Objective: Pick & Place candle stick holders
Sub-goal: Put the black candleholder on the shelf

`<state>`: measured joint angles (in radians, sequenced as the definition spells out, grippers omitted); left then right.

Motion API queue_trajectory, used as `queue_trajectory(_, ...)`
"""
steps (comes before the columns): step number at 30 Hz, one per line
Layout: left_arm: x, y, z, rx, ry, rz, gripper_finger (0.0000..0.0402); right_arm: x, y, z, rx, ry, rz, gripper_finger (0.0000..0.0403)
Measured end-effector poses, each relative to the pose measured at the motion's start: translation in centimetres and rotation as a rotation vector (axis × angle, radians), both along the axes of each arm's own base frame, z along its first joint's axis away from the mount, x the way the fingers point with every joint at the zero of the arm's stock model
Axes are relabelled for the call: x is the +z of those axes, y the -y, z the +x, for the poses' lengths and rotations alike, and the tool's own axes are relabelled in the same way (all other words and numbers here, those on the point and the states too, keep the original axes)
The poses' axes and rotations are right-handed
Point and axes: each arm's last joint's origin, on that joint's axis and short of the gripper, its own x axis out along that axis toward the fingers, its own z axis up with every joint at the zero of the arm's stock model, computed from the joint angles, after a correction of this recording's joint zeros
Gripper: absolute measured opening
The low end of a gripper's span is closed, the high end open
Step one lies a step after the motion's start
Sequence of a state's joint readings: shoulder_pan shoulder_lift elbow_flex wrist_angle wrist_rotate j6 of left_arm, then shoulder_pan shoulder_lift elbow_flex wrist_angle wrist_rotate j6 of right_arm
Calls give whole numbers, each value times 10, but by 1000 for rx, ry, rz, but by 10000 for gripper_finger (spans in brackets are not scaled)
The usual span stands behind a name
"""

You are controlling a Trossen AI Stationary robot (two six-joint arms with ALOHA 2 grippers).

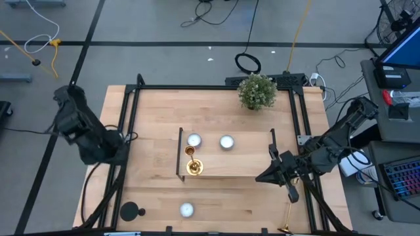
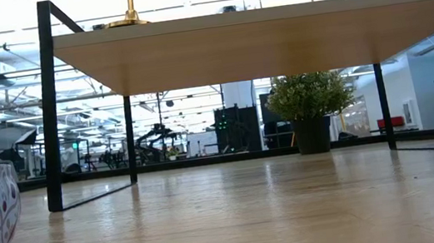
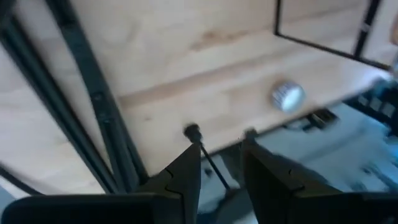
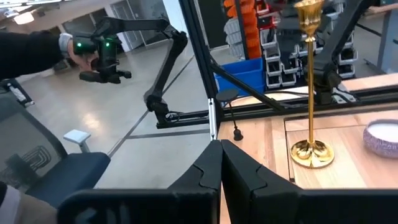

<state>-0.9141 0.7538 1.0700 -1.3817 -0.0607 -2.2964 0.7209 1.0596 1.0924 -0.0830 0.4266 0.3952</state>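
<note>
One gold candlestick (image 1: 191,161) stands upright on my wooden stand (image 1: 236,160) mid-surface, beside two white candles (image 1: 194,140) on that stand; a third candle (image 1: 187,210) sits on the surface (image 1: 157,111) near the front edge. A second gold candlestick (image 1: 287,219) lies at the front right corner, and one black holder (image 1: 131,212) rests at the front left. My right hand (image 1: 283,172) hangs pressed shut and empty just off the stand's right end. My left hand (image 3: 221,171) moves over the surface's left edge, fingers a narrow gap apart, holding nothing. One potted plant (image 1: 256,91) stands at the back.
</note>
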Motion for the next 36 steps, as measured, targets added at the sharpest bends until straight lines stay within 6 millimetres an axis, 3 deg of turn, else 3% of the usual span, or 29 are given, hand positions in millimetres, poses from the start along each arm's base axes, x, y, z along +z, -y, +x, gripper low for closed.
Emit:
queue_trajectory(5, -13, -10, -11, -87, 148, -182, 117, 0, 4, 2, -94, 4, 11, 0)
queue_trajectory(10, -41, -6, -13, -211, 245, -345, 117, 1, 8, 2, -227, 15, 34, 0)
queue_trajectory(22, -97, 19, -2, -452, 535, -349, 117, 1, 15, 5, -347, 18, 63, 0)
queue_trajectory(26, -104, 23, -1, -469, 611, -328, 117, 1, 15, 6, -349, 20, 74, 0)
queue_trajectory(36, -104, 27, -5, -474, 603, -355, 117, 9, 14, 7, -343, 84, 107, 0)
